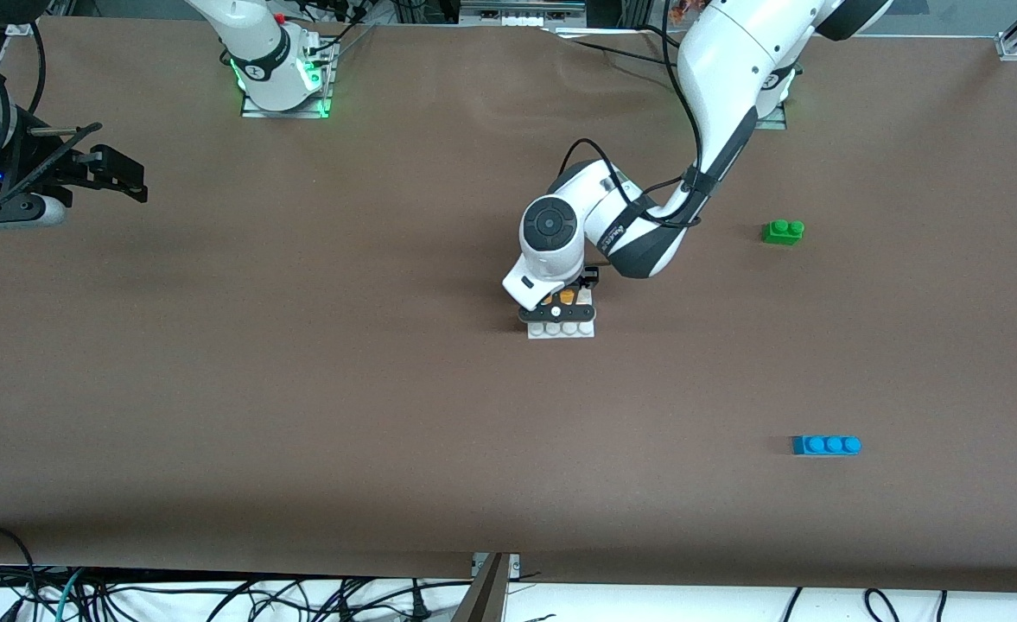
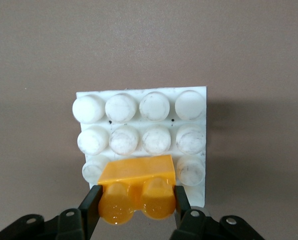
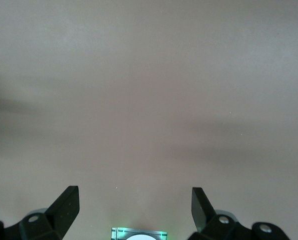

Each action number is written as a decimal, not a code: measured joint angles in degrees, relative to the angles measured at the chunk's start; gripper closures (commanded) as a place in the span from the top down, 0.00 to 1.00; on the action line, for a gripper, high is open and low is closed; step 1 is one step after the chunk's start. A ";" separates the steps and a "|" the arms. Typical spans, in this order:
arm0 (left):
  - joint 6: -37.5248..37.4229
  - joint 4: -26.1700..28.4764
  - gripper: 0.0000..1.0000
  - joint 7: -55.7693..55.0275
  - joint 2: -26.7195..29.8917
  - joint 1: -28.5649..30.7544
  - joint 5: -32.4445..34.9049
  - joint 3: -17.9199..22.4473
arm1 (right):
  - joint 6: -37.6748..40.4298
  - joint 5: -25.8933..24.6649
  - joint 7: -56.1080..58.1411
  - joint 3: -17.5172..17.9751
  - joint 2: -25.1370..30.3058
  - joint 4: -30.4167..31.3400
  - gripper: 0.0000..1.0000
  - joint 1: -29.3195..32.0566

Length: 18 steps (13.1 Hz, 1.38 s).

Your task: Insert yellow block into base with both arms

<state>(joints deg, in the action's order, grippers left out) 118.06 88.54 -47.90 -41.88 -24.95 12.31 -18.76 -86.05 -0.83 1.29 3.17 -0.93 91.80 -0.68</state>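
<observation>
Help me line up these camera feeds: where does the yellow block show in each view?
Front view: yellow block peeks out under the left tool, on the base.
Left wrist view: clamped between the fingers, over the base's edge.
Right wrist view: not in it.
Shared landmark: the white studded base.

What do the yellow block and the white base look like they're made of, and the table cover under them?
The yellow block, held in the left hand, looks like glossy moulded plastic: its studs catch highlights. The base looks like duller white plastic, with scuffs and dark specks on its studs. The table cover looks like matte brown fabric or mat, showing no shine; which one is unclear. The right hand waits open, off the work.
</observation>
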 measured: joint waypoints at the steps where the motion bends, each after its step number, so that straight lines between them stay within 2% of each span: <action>1: 0.00 0.02 0.27 0.00 -0.44 -0.10 0.00 0.00 | 0.00 0.00 0.00 0.00 0.00 0.00 1.00 0.00; 3: -0.02 -0.03 0.29 0.00 -0.77 -0.23 0.03 0.00 | 0.00 0.00 0.00 0.00 0.00 0.00 1.00 0.01; 4: -0.02 -0.03 0.37 0.00 -0.77 -0.24 0.04 0.00 | 0.00 0.00 0.00 -0.01 -0.01 0.00 1.00 0.01; 5: -0.02 -0.03 0.74 0.00 -0.77 -0.24 0.04 0.01 | 0.00 0.00 0.00 -0.01 -0.02 0.00 1.00 0.01; 6: -0.02 -0.03 1.00 0.00 -0.77 -0.24 0.04 0.01 | 0.00 0.00 0.00 -0.01 -0.02 0.00 1.00 0.01; 10: -0.15 -0.18 1.00 -0.07 -0.95 -0.25 0.04 0.02 | 0.00 0.00 0.00 -0.02 -0.02 0.00 1.00 0.01; 13: -5.22 -2.35 1.00 -0.12 1.07 0.08 -0.04 0.03 | 0.00 0.00 0.00 -0.02 -0.02 0.00 1.00 0.01; 15: -10.11 -3.75 1.00 -0.38 5.61 1.09 -1.10 0.19 | 0.00 0.00 0.00 -0.04 -0.05 -0.01 1.00 0.02; 18: -17.75 -5.28 1.00 0.68 14.97 6.79 -2.77 0.31 | 0.01 0.00 0.00 -0.10 -0.07 -0.02 1.00 0.04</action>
<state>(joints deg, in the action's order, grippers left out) 100.31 83.25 -47.22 -26.91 -18.16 9.54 -18.45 -86.04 -0.83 1.29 3.07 -1.00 91.78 -0.64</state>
